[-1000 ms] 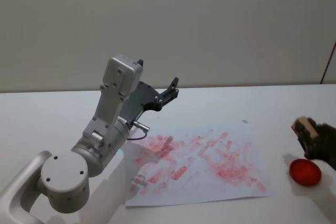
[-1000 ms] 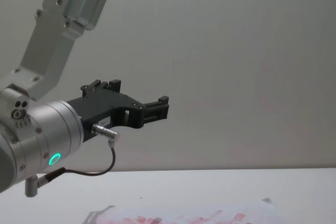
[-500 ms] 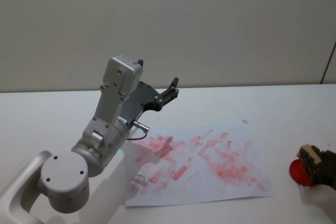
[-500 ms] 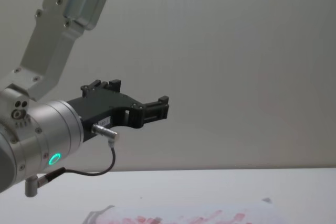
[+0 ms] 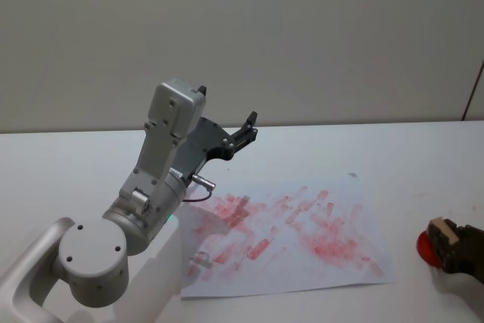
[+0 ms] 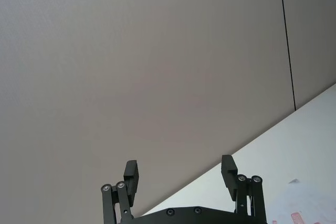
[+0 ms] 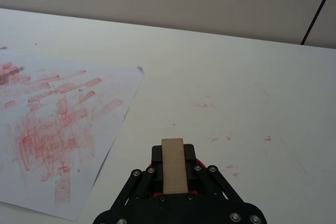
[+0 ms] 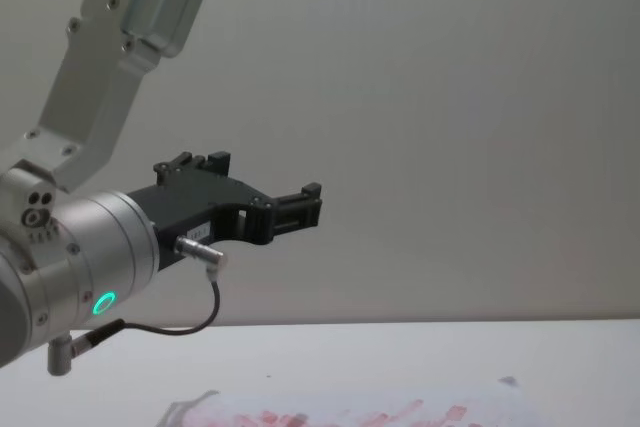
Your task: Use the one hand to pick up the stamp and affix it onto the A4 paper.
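Head view: the A4 paper [image 5: 291,236] is lying flat on the white table [image 5: 393,156], its surface covered with red stamped marks. At the right edge, the right gripper [image 5: 454,243] is holding the wooden stamp [image 5: 439,232] against a red ink pad [image 5: 425,248], which is sitting on the table just beyond the paper's right edge and apart from it. The left arm [image 5: 151,187] is standing raised over the table's left half, its left gripper [image 5: 246,130] pointing toward the wall [image 5: 302,35] above the paper's far-left part.

Left wrist view: the left gripper [image 6: 181,174] is facing the wall [image 6: 157,66] with its two fingers [image 6: 131,174] spread well apart and nothing lying between them; a strip of table and a corner of the paper [image 6: 307,213] are showing beyond.

Right wrist view: the right gripper [image 7: 174,182] is clamping the stamp [image 7: 174,165] between its jaws, the wooden handle standing upright, with red showing just beneath. The paper [image 7: 58,129] is lying off to one side, apart from the stamp, and faint red specks are dotting the bare table [image 7: 236,77].

Chest view: the left gripper [image 8: 295,209] is hanging high above the table, and the far edge of the paper [image 8: 350,412] is showing along the bottom.
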